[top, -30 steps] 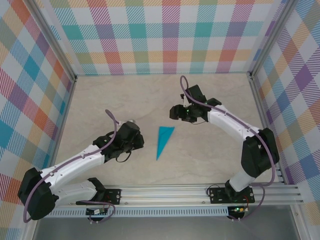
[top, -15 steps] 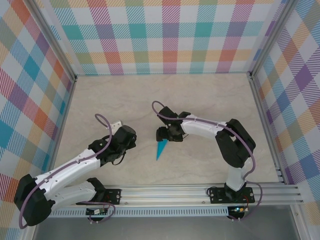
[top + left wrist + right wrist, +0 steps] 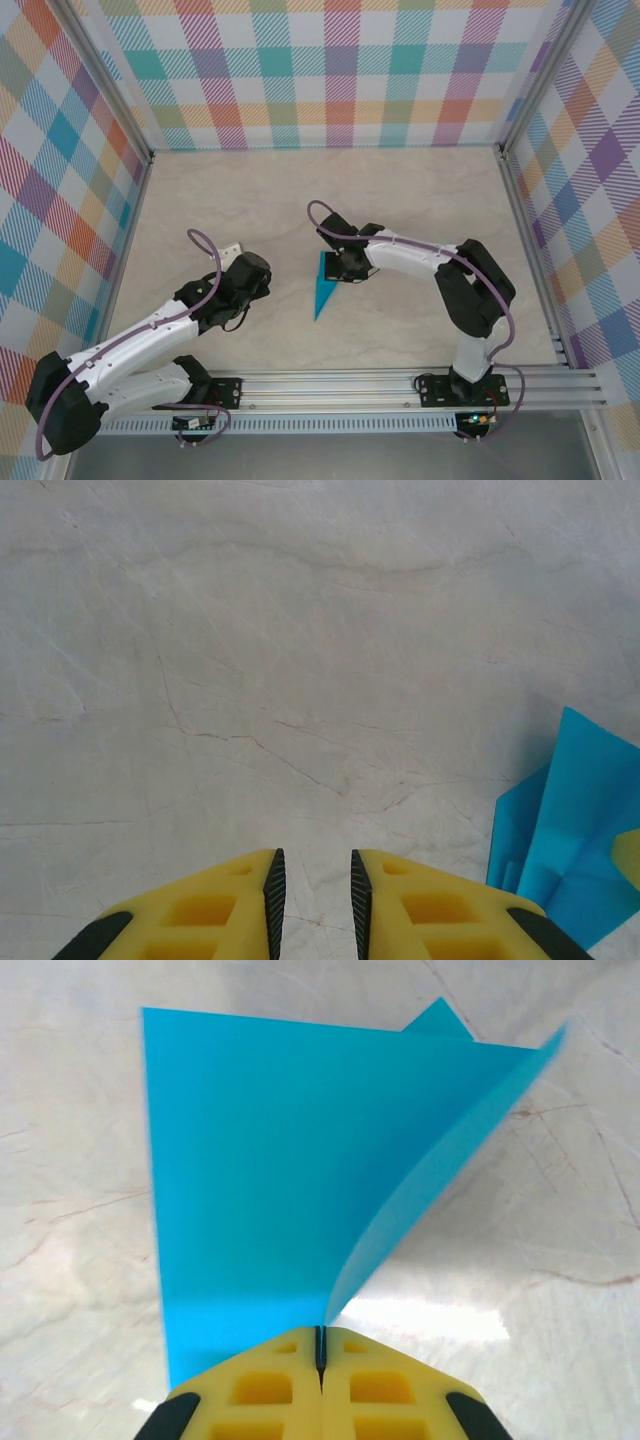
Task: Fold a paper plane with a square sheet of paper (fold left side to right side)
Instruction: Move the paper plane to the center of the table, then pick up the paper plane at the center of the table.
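The teal-blue paper plane (image 3: 324, 288) lies mid-table as a slim dart, its point toward the near edge. My right gripper (image 3: 338, 266) is at its wide far end. In the right wrist view, the right gripper (image 3: 321, 1345) is shut on the edge of one flap of the paper plane (image 3: 250, 1160), and that flap curls up off the table. My left gripper (image 3: 252, 272) hovers left of the paper, apart from it. The left wrist view has the left gripper (image 3: 311, 890) open by a narrow gap with bare table between the pads, and the paper plane (image 3: 570, 830) is at the right edge.
The marbled beige tabletop (image 3: 230, 200) is enclosed by plaid walls (image 3: 340, 70) at the back and both sides. An aluminium rail (image 3: 350, 385) carrying the arm bases runs along the near edge.
The right arm swung in from the far right to the paper's wide end, then shut its jaws on a flap. The left gripper drew back slightly leftward and opened a little.
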{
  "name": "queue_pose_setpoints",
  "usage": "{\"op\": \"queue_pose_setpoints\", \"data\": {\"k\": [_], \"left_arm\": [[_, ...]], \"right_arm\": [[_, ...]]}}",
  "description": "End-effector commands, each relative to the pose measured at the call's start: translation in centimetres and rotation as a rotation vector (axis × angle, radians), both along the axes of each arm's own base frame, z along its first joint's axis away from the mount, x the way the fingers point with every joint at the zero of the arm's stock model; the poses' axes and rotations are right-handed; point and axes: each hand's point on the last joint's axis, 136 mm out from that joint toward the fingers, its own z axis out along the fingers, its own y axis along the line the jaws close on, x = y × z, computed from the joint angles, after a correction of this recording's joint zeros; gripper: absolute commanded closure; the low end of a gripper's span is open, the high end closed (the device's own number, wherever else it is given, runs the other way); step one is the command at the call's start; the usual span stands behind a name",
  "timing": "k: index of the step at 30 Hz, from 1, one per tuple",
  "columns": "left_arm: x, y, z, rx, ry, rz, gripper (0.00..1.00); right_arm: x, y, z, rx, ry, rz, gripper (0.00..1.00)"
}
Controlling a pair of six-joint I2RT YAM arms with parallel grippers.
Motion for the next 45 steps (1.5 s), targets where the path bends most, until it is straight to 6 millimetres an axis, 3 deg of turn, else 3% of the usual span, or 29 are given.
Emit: {"op": "queue_pose_setpoints", "data": {"k": [1, 6, 9, 14, 19, 21, 24, 27, 33, 35, 41, 45], "left_arm": [[-0.1, 0.8, -0.1, 0.017, 0.002, 0.03, 0.73], [-0.1, 1.1, 0.1, 0.029, 0.001, 0.036, 0.73], [-0.1, 1.2, 0.1, 0.036, 0.001, 0.039, 0.73], [-0.1, 1.2, 0.3, 0.037, 0.005, 0.037, 0.73], [-0.2, 1.0, 0.3, 0.03, 0.012, 0.032, 0.72], [-0.2, 0.9, 0.4, 0.025, 0.016, 0.026, 0.72], [-0.2, 0.9, 0.5, 0.027, 0.015, 0.024, 0.71], [-0.1, 0.9, 0.6, 0.031, 0.01, 0.023, 0.7], [0.1, 0.6, 0.8, 0.033, -0.003, 0.006, 0.67], [0.2, 0.4, 0.9, 0.027, -0.013, -0.007, 0.6], [0.3, 0.3, 0.9, 0.018, -0.027, -0.009, 0.19], [0.3, 0.2, 0.9, 0.016, -0.028, -0.016, 0.08]], "right_arm": [[-0.8, 1.9, 3.4, 0.148, -0.028, 0.077, 1.0], [-2.5, 3.6, 7.4, 0.344, -0.054, 0.196, 1.0], [-3.1, 3.0, 8.1, 0.43, -0.057, 0.218, 1.0], [-3.5, 0.1, 3.6, 0.513, 0.061, 0.141, 1.0], [-2.6, -3.9, -1.4, 0.404, 0.138, 0.101, 1.0], [-1.8, -5.6, -1.9, 0.379, 0.133, 0.064, 0.94], [-1.1, -8.0, -0.8, 0.272, 0.086, 0.032, 0.68], [-1.3, -9.6, 1.1, 0.171, 0.077, 0.034, 0.58], [-3.8, -10.1, 4.1, 0.109, 0.064, 0.055, 0.54], [-5.2, -9.2, 4.0, 0.108, 0.089, 0.079, 0.54], [-7.5, -6.5, 2.2, 0.082, 0.128, 0.121, 0.51], [-7.6, -5.5, 1.2, 0.035, 0.138, 0.15, 0.49]]}}
